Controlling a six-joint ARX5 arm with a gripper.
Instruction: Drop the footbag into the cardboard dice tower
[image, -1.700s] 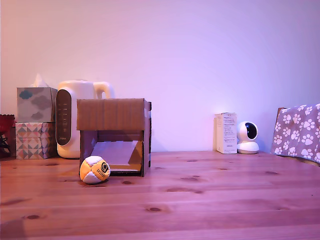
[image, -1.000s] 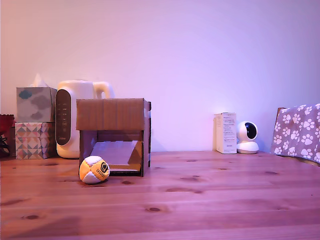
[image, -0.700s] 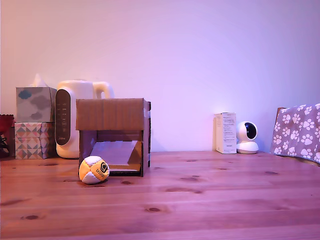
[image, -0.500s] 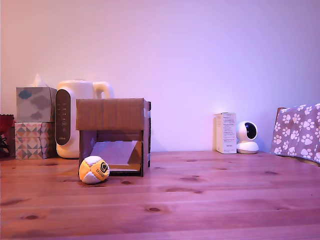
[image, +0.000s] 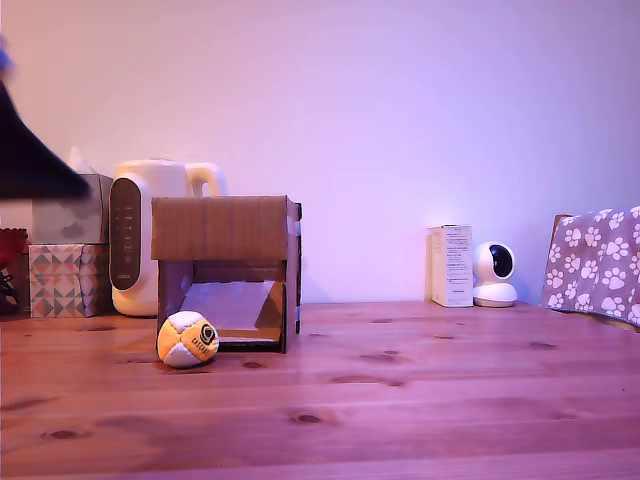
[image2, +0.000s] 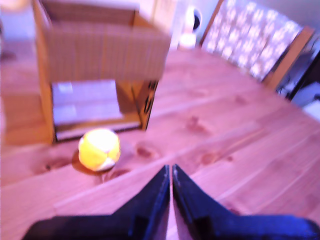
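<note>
Dim pink-purple cast; exterior view sharp, wrist view motion-blurred, footbag (image2: 99, 149) overexposed.

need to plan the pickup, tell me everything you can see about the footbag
The footbag is a small, soft-looking stitched ball with orange-yellow and white panels; a round black logo faces the exterior camera. It rests on the wooden table, just in front of the cardboard dice tower, at the exterior view's left corner of its low opening. Whether it touches the tower cannot be told. Nothing grips it; in the wrist view the gripper is apart from it, fingertips together.
</note>
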